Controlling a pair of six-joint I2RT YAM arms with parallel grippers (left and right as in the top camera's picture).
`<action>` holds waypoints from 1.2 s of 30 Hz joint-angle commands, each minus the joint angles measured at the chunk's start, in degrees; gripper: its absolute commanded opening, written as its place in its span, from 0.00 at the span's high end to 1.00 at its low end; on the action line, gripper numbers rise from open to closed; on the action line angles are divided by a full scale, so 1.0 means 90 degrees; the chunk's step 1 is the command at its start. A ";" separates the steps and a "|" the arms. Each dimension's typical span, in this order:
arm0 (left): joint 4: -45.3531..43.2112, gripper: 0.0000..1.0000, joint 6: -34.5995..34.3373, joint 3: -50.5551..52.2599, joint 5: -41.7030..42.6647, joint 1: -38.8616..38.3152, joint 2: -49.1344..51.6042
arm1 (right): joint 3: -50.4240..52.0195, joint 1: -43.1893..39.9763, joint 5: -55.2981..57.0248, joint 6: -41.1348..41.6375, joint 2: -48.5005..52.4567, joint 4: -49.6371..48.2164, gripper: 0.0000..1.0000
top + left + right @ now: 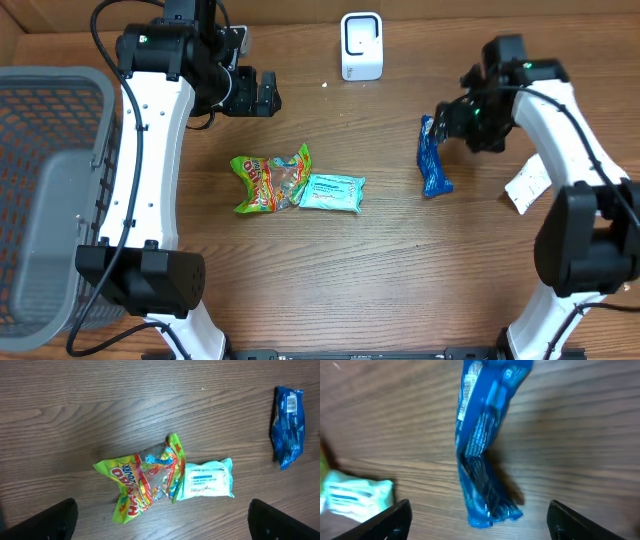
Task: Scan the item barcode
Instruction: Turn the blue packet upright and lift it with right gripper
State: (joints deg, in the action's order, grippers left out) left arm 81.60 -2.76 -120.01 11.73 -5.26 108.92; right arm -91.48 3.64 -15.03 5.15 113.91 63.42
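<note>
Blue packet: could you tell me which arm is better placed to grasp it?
The right gripper, open, hovers over the blue packet; the left gripper is far across the table.

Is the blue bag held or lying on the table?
Lying on the table: the bag rests below the right gripper's wide-open jaws, untouched.

Brown wood-grain table [400, 280] shown in all views, evenly lit; soft shadows cast on it. Grey mesh basket [50, 100] set at left edge.
</note>
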 commanded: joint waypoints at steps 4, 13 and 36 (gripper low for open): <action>0.0002 0.00 0.0121 -0.0107 -0.0017 -0.0044 -0.0029 | 0.0673 0.0036 -0.0199 -0.0418 0.0255 -0.0911 0.13; 0.0002 0.00 0.0121 -0.0107 -0.0017 -0.0044 -0.0029 | 0.0957 -0.0333 -0.0406 -0.0724 0.0491 -0.1554 0.35; 0.0002 0.00 0.0121 -0.0107 -0.0017 -0.0044 -0.0029 | 0.2096 -0.0568 -0.1834 -0.0376 0.0726 -0.2344 0.93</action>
State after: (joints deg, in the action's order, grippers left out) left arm 81.62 -2.76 -120.01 11.73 -5.26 108.92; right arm -74.65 -1.80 -34.37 0.80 119.31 41.58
